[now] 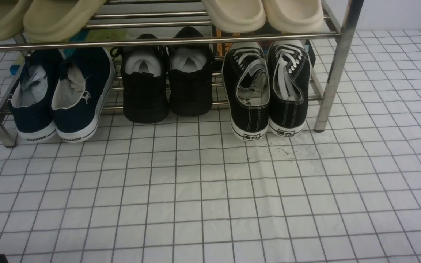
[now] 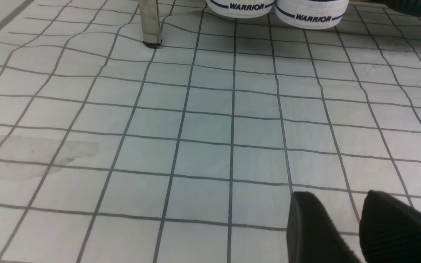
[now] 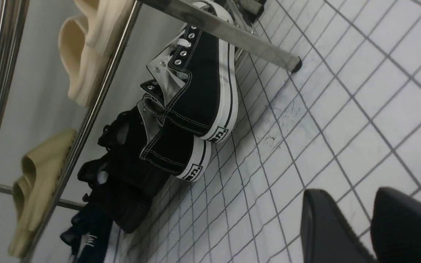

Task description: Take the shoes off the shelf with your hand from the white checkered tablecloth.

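Black canvas sneakers (image 1: 269, 95): lower tier of shoe rack (image 1: 331, 76), at one o'clock in front view. Left gripper (image 2: 336, 226), right gripper (image 3: 355, 223): each parted, released, grasping nothing, above checkered cloth (image 1: 196, 190).

Right of centre: black canvas sneakers (image 1: 288, 98), white laces, on silver rack (image 1: 334, 80). Black knit pair (image 1: 145, 95) upper middle. Navy slip-ons (image 1: 82, 87) upper left.

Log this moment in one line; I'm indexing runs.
canvas sneakers: on shelf | right end effector: empty | sneakers not yet taken
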You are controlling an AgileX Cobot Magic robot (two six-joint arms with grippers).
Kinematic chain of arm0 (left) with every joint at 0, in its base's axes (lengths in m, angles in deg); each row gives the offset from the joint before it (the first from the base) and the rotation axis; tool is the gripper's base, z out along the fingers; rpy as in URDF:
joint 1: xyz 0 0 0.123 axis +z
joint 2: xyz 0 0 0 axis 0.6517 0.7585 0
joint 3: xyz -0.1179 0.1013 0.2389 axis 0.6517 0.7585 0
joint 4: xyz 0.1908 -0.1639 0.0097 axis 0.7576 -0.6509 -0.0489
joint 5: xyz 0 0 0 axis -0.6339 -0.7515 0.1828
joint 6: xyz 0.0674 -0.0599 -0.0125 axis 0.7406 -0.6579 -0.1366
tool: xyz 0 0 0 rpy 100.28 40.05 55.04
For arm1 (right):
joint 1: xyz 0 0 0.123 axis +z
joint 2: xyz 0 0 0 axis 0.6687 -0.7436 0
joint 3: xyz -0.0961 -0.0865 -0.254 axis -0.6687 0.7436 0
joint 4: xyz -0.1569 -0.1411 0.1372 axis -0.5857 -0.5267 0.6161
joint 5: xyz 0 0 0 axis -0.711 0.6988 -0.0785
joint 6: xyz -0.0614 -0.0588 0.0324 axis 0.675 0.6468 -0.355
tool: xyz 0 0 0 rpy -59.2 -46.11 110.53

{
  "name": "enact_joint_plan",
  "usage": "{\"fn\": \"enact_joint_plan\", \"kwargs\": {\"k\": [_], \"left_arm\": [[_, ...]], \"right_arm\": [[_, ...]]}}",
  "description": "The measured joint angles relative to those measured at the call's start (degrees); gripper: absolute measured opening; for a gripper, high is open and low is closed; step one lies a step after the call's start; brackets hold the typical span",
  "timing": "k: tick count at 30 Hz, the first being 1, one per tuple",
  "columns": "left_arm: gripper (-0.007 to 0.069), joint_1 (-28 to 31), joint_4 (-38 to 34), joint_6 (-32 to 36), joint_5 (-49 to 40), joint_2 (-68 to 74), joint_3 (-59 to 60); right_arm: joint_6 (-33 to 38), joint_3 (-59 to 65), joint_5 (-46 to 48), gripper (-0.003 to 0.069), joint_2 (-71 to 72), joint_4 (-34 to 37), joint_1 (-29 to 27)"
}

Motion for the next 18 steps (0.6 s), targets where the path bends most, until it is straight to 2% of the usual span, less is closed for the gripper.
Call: {"fn": "enact_joint_plan", "kwargs": {"k": [1,2,3,6,9,11,14,18], "left_arm": [[0.024,0.0,0.0,0.0,0.0,0.0,0.0],[0.024,0.0,0.0,0.0,0.0,0.0,0.0],[0.024,0.0,0.0,0.0,0.0,0.0,0.0],[0.024,0.0,0.0,0.0,0.0,0.0,0.0],[0.024,0.0,0.0,0.0,0.0,0.0,0.0],[0.024,0.0,0.0,0.0,0.0,0.0,0.0],[0.024,0.0,0.0,0.0,0.0,0.0,0.0],[0.024,0.0,0.0,0.0,0.0,0.0,0.0]], "right_arm": [[6.3,-2.7,-1.1,0.0154,-0.2,0.0,0.0],[7.0,-3.1,-1.1,0.0148,-0.2,0.0,0.0],[12.9,-7.0,-2.1,0.0085,-1.9,-0.1,0.0],[21.2,-15.4,-0.3,0.0003,-8.7,-2.0,0.0],[25.1,-23.6,9.2,-0.0004,-20.1,-6.5,0.0],[25.6,-26.0,13.2,-0.0002,-24.6,-8.1,0.0],[26.0,-31.9,24.2,0.0003,-40.0,-11.6,0.0],[34.6,-37.7,29.4,0.0003,-53.4,-8.6,2.2]]}}
